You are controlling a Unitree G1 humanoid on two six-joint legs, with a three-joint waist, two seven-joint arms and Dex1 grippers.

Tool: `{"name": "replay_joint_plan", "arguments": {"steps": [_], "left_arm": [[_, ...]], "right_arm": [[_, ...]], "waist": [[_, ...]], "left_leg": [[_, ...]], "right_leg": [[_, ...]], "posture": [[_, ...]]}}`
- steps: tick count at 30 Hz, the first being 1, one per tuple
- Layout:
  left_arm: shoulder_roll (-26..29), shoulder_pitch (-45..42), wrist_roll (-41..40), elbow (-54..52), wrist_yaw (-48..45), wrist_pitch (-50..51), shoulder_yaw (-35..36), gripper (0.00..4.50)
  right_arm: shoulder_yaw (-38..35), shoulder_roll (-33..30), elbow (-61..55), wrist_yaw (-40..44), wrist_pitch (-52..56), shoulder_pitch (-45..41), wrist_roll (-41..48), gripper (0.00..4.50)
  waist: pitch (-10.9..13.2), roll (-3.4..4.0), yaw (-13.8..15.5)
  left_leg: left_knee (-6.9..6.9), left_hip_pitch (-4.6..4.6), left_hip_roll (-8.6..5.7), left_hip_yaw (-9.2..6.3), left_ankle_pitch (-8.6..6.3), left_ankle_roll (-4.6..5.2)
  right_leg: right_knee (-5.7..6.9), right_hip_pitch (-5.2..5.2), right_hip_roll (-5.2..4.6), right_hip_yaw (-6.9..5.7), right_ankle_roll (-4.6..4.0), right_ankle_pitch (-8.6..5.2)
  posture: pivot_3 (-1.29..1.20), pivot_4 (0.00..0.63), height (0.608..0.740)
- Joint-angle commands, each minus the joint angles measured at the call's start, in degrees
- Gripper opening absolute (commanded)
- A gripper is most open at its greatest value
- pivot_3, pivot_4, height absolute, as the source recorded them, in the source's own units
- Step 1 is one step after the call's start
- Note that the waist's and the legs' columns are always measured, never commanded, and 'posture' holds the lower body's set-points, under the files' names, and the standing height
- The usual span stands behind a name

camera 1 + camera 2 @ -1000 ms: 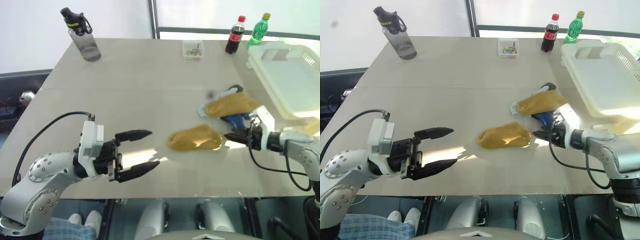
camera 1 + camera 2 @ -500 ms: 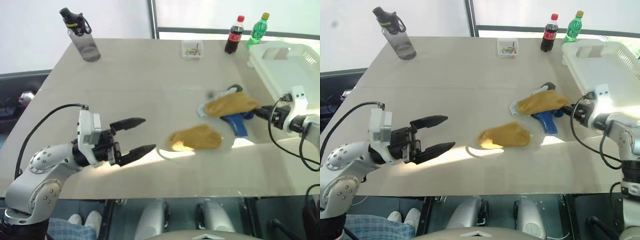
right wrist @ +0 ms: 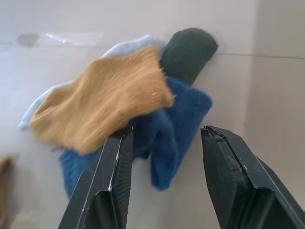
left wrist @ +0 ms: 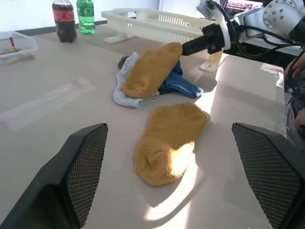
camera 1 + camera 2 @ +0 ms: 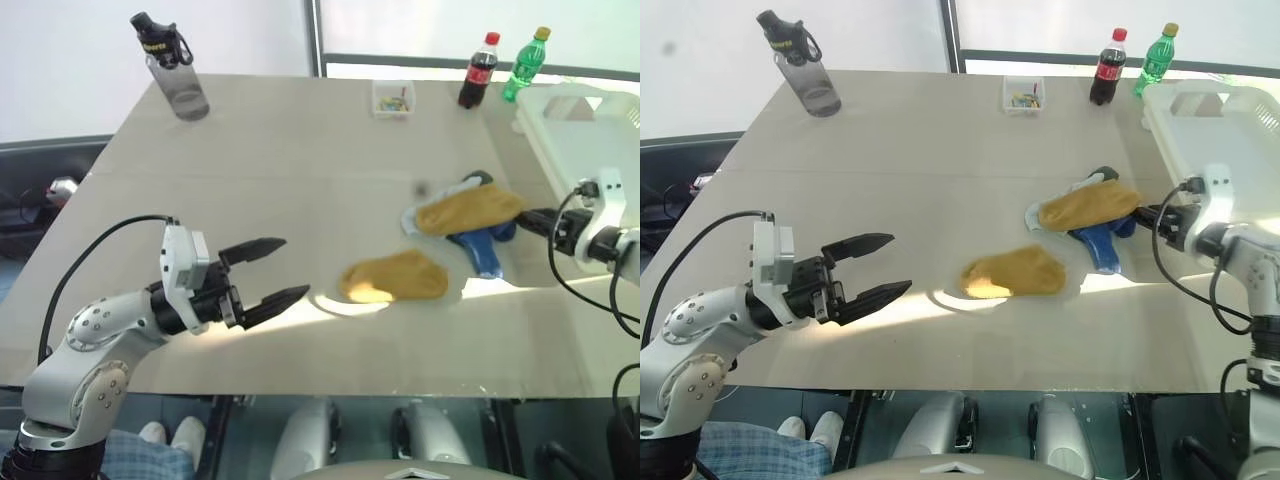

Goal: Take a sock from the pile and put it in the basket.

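Note:
One mustard-yellow sock (image 5: 395,277) lies flat by itself on the table. Behind it to the right is the pile (image 5: 470,222): a second mustard sock (image 5: 465,209) on top of a blue sock (image 5: 484,250), a light grey one and a dark one. My right gripper (image 5: 526,219) is at the pile's right edge, pointing at it, open, with the blue sock (image 3: 178,124) just beyond its fingers. My left gripper (image 5: 292,268) hovers wide open to the left of the lone sock (image 4: 169,140), apart from it. The cream basket (image 5: 572,118) stands at the far right.
At the back of the table stand a grey water bottle (image 5: 173,66), a small clear box (image 5: 392,97), a cola bottle (image 5: 477,71) and a green bottle (image 5: 526,63). The table's front edge (image 5: 350,392) runs just below both arms.
My right gripper has left the lone sock's right end and moved right and back to the pile's right edge. The lone sock has stayed on the table. My left gripper has barely moved.

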Motion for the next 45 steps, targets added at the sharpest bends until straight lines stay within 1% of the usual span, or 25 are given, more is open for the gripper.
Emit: {"name": "replay_joint_plan", "arguments": {"steps": [1,5,9,17,22,23,25,26,27,28,33,36,41,45], "left_arm": [[0.2,-0.1,-0.2,-1.7,-0.4,-1.2,1.0,4.50],[0.3,-0.5,-0.2,-1.4,-0.6,-1.2,0.7,4.50],[0.2,-1.2,0.2,-0.9,-1.1,-1.3,0.0,4.50],[0.0,-1.6,0.4,-0.9,-1.2,-1.4,-0.3,4.50],[-0.1,-1.1,0.3,-1.3,-1.2,-1.4,-0.2,4.50],[-0.1,-1.0,0.3,-1.4,-1.1,-1.4,-0.3,4.50],[-0.2,-1.0,0.3,-1.5,-1.0,-1.3,-0.3,4.50],[-0.2,-1.0,0.3,-1.5,-1.0,-1.3,-0.4,4.50],[-0.3,-0.9,0.2,-1.6,-1.0,-1.3,-0.4,4.50],[-0.3,-0.9,0.2,-1.6,-0.9,-1.3,-0.4,4.50],[-0.4,-0.9,0.2,-1.5,-1.0,-1.3,-0.3,4.50],[-0.5,-0.9,0.3,-1.4,-1.1,-1.4,-0.5,4.50],[-0.5,-1.2,0.2,-1.2,-1.4,-1.4,-0.7,4.50],[-0.4,-1.6,0.4,-0.9,-1.7,-1.4,-1.0,4.50]], "right_arm": [[-2.0,-2.6,-3.7,3.1,0.6,1.1,1.5,2.30],[-3.4,-3.2,-4.1,3.6,1.9,0.9,2.7,2.30],[-4.1,-1.2,-4.2,1.7,4.3,-0.3,4.3,2.30],[-4.1,2.0,-2.2,-2.1,6.5,-2.6,4.6,2.30],[-4.3,2.1,-1.5,-2.6,6.5,-3.4,4.5,2.30],[-4.4,2.2,-1.3,-2.9,6.4,-3.7,4.5,2.08],[-4.3,2.1,-1.1,-2.9,6.4,-3.9,4.6,1.49],[-4.2,2.0,-1.1,-2.9,6.3,-3.9,4.5,0.99],[-4.2,2.0,-1.2,-2.9,6.3,-3.9,4.6,0.63],[-4.1,2.0,-1.3,-2.9,6.3,-4.0,4.6,0.04],[-4.7,1.8,-2.8,-1.8,6.4,-4.2,5.8,0.04],[-5.4,1.6,-5.1,-0.1,7.2,-3.9,8.3,0.04],[-9.6,2.0,-11.6,2.6,12.3,-3.9,18.0,0.04],[-12.7,1.4,-13.2,2.4,15.6,-4.2,23.9,0.04]], "waist": [[0.0,0.00,-0.1],[0.0,0.00,-0.4],[0.0,0.00,-0.3],[0.0,0.00,-0.2],[0.0,0.00,0.0],[0.0,0.00,-0.1],[0.0,0.00,-0.1],[0.0,0.00,-0.1],[0.0,0.01,-0.1],[0.0,0.01,-0.1],[0.0,0.00,-0.1],[0.0,0.01,-0.1],[0.0,0.01,-0.1],[0.0,0.01,0.0]], "left_leg": [[0.00,0.00,0.00,0.01,0.00,0.01],[0.00,0.05,0.02,0.01,-0.01,0.03],[0.00,0.04,0.02,0.01,-0.01,0.02],[0.00,0.02,0.02,0.02,0.00,0.01],[0.00,0.02,0.02,0.02,-0.01,0.01],[0.00,0.02,0.02,0.02,-0.01,0.01],[0.00,0.02,0.02,0.03,-0.01,0.01],[0.00,0.02,0.02,0.03,-0.01,0.01],[0.00,0.02,0.02,0.03,-0.01,0.01],[0.00,0.02,0.02,0.03,-0.01,0.01],[0.00,0.02,0.02,0.03,-0.01,0.01],[0.00,0.02,0.02,0.03,-0.01,0.01],[-0.01,0.01,0.02,0.01,-0.02,0.03],[0.00,0.02,0.02,0.01,-0.05,0.08]], "right_leg": [[0.00,0.00,0.00,0.01,0.00,0.00],[0.06,0.00,0.01,0.02,0.00,0.00],[0.04,0.00,0.02,0.01,0.00,0.00],[0.03,-0.01,0.02,0.02,0.00,0.00],[0.02,-0.01,0.02,0.01,0.00,0.00],[0.02,-0.01,0.02,0.01,0.00,0.00],[0.02,-0.01,0.02,0.02,0.00,0.00],[0.02,-0.01,0.03,0.02,0.00,0.00],[0.03,-0.01,0.03,0.02,0.00,0.00],[0.03,-0.01,0.04,0.02,0.00,0.00],[0.02,-0.01,0.04,0.02,0.00,0.00],[0.02,-0.01,0.04,0.02,0.00,0.00],[0.02,-0.01,0.04,0.02,0.00,0.00],[0.02,0.00,0.02,0.01,0.00,0.00]], "posture": [[0.00,0.150,0.740],[0.00,0.150,0.740],[0.00,0.150,0.740],[0.00,0.150,0.740],[0.00,0.150,0.740],[0.00,0.150,0.740],[0.00,0.150,0.740],[0.00,0.150,0.740],[0.00,0.150,0.740],[0.00,0.150,0.740],[0.00,0.150,0.740],[0.00,0.150,0.740],[0.00,0.150,0.740],[0.00,0.150,0.740]]}}
